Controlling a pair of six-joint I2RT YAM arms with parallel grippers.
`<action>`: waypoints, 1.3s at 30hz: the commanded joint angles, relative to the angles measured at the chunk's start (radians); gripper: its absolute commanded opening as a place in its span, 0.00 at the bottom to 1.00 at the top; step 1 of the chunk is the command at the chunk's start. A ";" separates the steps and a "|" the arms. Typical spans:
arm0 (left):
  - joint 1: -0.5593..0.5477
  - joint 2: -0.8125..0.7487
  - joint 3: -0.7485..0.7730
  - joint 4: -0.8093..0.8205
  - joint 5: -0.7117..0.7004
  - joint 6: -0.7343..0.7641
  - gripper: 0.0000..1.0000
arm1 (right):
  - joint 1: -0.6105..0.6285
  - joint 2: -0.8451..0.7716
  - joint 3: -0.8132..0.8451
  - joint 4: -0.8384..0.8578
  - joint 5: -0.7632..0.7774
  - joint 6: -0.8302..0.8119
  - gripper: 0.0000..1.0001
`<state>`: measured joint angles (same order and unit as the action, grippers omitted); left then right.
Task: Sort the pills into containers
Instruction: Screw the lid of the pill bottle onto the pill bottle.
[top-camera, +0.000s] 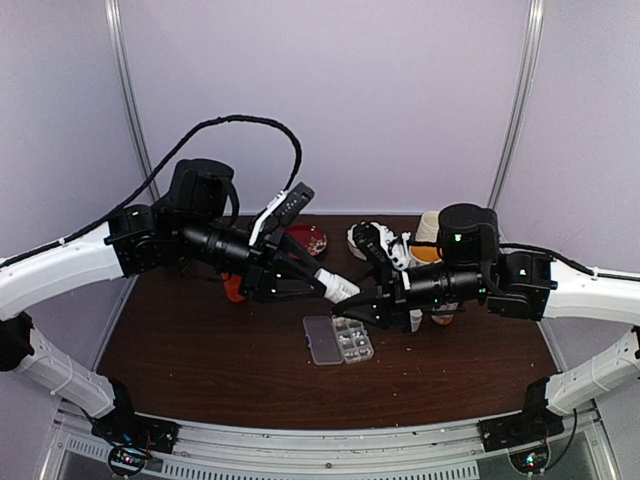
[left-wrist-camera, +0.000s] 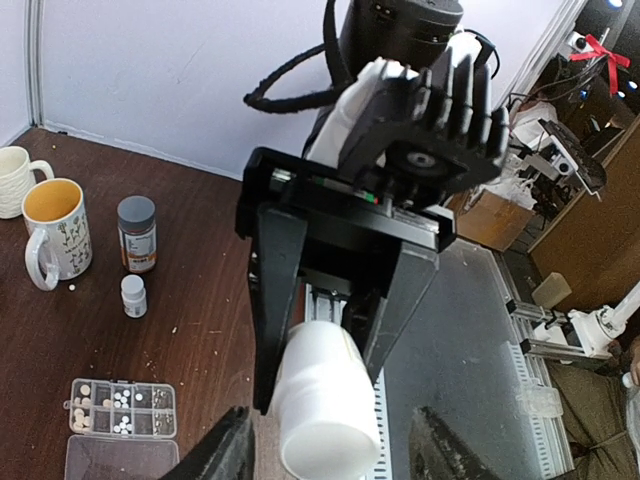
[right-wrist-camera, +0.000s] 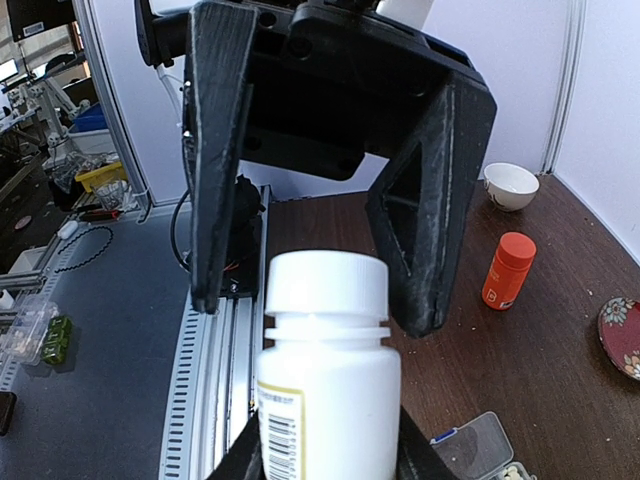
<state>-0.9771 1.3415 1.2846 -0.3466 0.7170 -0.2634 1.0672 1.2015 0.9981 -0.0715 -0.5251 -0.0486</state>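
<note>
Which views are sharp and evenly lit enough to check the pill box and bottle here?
Top external: soft and coarse, black arms blend into the dark table; pill box cells unreadable. Left wrist: pill box crisp, pills visible; white bottle near the lens, bright, featureless. Right wrist: bottle label sharp, left gripper a dark, detail-poor shape.

A white bottle (right-wrist-camera: 328, 400) with a white ribbed cap and a barcode label fills the foreground, clamped low on its body between the right gripper (right-wrist-camera: 330, 455). The left gripper (right-wrist-camera: 318, 310) faces it from above, its two black fingers (right-wrist-camera: 220, 150) straddling the cap with a thin gap on each side. Behind, on the brown desk (right-wrist-camera: 480, 350), an orange bottle (right-wrist-camera: 508, 270) stands upright. A white bowl (right-wrist-camera: 510, 185) sits by the edge at the wall. A red patterned plate (right-wrist-camera: 622, 335) is partly cut off. A corner of the clear pill box (right-wrist-camera: 475, 440) shows, with pale pills (right-wrist-camera: 515, 470) inside. A metal rail (right-wrist-camera: 215, 370) runs along one desk edge.
</note>
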 joint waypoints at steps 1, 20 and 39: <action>-0.005 -0.014 0.026 0.017 0.013 0.002 0.52 | 0.005 0.004 0.027 -0.003 -0.001 0.006 0.00; -0.002 -0.023 0.019 0.000 -0.004 0.004 0.44 | 0.005 0.001 0.017 -0.001 0.006 0.010 0.00; -0.004 0.019 0.079 -0.080 -0.046 -0.015 0.00 | 0.013 0.013 0.045 -0.065 0.068 -0.037 0.00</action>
<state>-0.9775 1.3472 1.3064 -0.4084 0.6941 -0.2604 1.0695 1.2076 0.9989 -0.0868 -0.5152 -0.0509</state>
